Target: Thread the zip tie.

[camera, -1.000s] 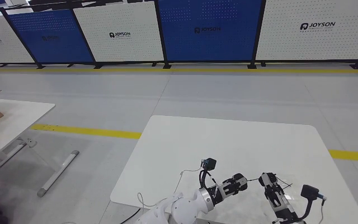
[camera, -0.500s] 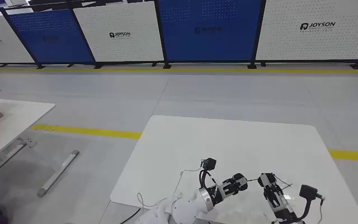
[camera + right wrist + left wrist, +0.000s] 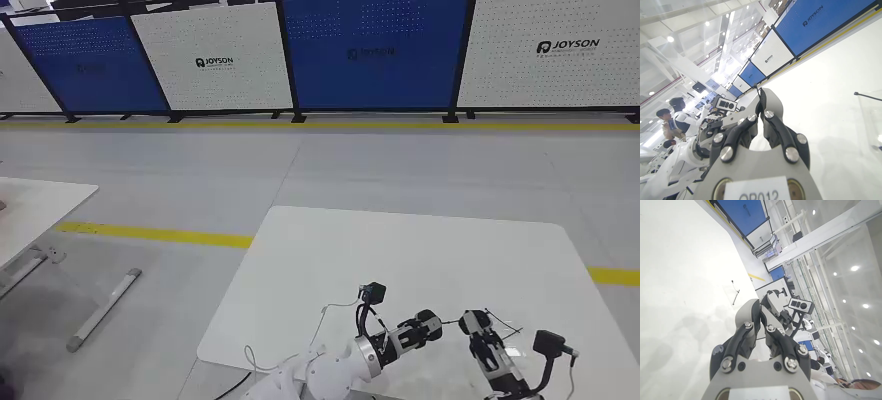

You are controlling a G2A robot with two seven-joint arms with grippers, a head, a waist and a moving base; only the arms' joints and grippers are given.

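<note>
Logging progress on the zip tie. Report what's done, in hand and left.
Done: the zip tie is off the table, pinched in the shut right gripper with its head poking past the fingertips. In hand: the shut left gripper sits close beside it, apparently holding the strap spanning between them. Left: no closed loop shows, so the tail must go through the head. A second tie lies untouched.

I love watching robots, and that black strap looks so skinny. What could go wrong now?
The zip tie pokes only a short tip past the shut right gripper, so it might slip or bend during threading. The left gripper sits close to the right one, so the two could bump.
</note>
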